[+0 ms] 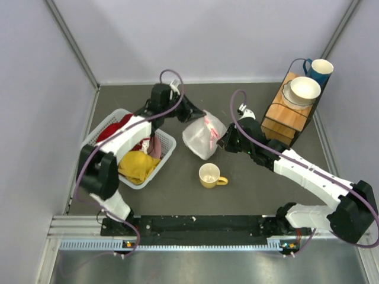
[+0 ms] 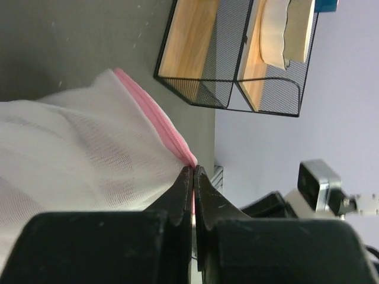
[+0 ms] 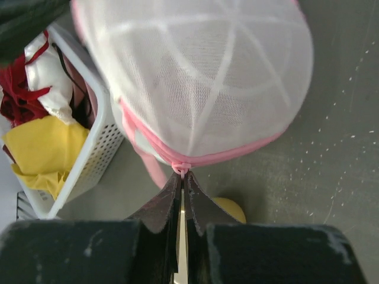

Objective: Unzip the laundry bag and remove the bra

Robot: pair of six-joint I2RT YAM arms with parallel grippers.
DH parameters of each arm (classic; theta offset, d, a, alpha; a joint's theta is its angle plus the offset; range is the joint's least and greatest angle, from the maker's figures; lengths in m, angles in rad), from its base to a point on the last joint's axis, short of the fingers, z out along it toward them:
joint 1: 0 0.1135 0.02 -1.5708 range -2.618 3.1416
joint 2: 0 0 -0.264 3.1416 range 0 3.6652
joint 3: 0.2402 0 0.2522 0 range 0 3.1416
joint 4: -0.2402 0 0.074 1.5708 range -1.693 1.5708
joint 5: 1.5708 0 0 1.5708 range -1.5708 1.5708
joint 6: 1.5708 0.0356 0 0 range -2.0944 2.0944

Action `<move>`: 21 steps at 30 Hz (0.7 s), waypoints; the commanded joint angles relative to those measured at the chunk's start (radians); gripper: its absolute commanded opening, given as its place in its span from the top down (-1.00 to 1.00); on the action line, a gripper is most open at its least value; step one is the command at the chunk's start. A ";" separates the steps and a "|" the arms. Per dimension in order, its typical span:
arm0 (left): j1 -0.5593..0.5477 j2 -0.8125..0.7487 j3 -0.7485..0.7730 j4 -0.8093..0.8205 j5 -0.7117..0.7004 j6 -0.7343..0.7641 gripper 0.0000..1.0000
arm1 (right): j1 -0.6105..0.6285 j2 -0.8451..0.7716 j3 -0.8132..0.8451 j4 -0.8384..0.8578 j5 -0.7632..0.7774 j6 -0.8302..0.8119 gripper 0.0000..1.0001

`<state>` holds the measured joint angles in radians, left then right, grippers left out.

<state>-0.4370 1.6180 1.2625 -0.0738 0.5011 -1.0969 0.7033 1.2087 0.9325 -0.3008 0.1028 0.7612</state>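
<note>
top view places the laundry bag (image 1: 200, 141) near the basket (image 1: 159, 167); top and wrist views show left gripper (image 2: 193, 171) and right gripper (image 3: 181, 173) each pinching its pink trim (image 3: 237, 152)

Left arm (image 1: 127, 133) and right arm (image 1: 308, 174): white shells on the long links, black housings at the joints and bases. A mauve-grey cable (image 1: 172, 73) ran along each, looping free near the wrist. Left tool (image 2: 193, 171) and right tool (image 3: 180, 176) were black; fingers (image 2: 177, 200) tapered to thin tips, blocky bodies scuffed with pale specks.
</note>
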 commanded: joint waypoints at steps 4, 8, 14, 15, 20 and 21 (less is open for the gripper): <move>0.015 0.240 0.274 -0.070 0.137 0.213 1.00 | 0.024 -0.038 -0.047 0.091 -0.081 0.027 1.00; 0.015 0.298 0.363 -0.133 0.123 0.259 1.00 | 0.024 -0.047 -0.087 0.124 -0.066 0.044 1.00; 0.009 0.229 0.374 -0.213 0.041 0.347 0.37 | 0.024 -0.049 -0.080 0.143 -0.005 0.061 1.00; 0.011 0.208 0.368 -0.251 0.022 0.359 0.08 | 0.022 -0.046 -0.080 0.146 0.001 0.058 1.00; 0.011 0.047 0.293 -0.325 -0.062 0.376 -0.98 | 0.024 -0.038 -0.089 0.167 0.003 0.075 1.00; 0.009 0.024 0.281 -0.334 -0.074 0.379 -0.98 | 0.024 -0.034 -0.089 0.169 0.000 0.075 1.00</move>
<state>-0.4309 1.8324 1.5799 -0.3645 0.5125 -0.7689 0.7174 1.1904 0.8421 -0.1993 0.0864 0.8162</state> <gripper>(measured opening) 0.979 0.008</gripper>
